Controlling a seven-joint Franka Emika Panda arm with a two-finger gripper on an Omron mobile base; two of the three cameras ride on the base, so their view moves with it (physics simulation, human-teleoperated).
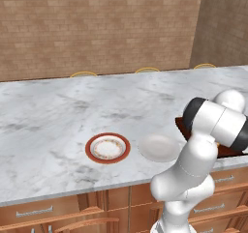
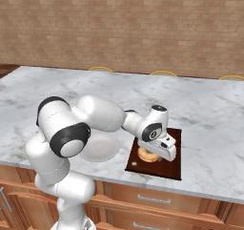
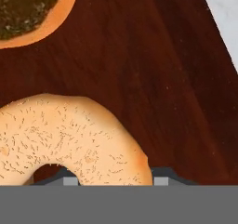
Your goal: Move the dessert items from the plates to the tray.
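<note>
Close below the camera in the hand view, the light tan donut [image 3: 69,130] lies low over the dark reddish-brown tray [image 3: 153,69]. My gripper [image 3: 115,181] is shut on its ring, with a fingertip [image 3: 160,180] on either side. At the top left of that view the chocolate-glazed donut [image 3: 28,9] rests on the tray. From the right base camera, my gripper [image 2: 155,150] hangs over the tray [image 2: 162,169] with the tan donut [image 2: 148,156] under it. The red-rimmed plate [image 1: 89,150] and the pale grey plate [image 1: 159,147] both stand bare; my arm covers most of the tray [image 1: 180,125].
The tray sits near the front edge of the marble counter [image 2: 71,95], with the pale plate [image 2: 100,148] just to its left. White counter [image 3: 228,14] shows past the tray's corner. A brick wall runs behind the counter.
</note>
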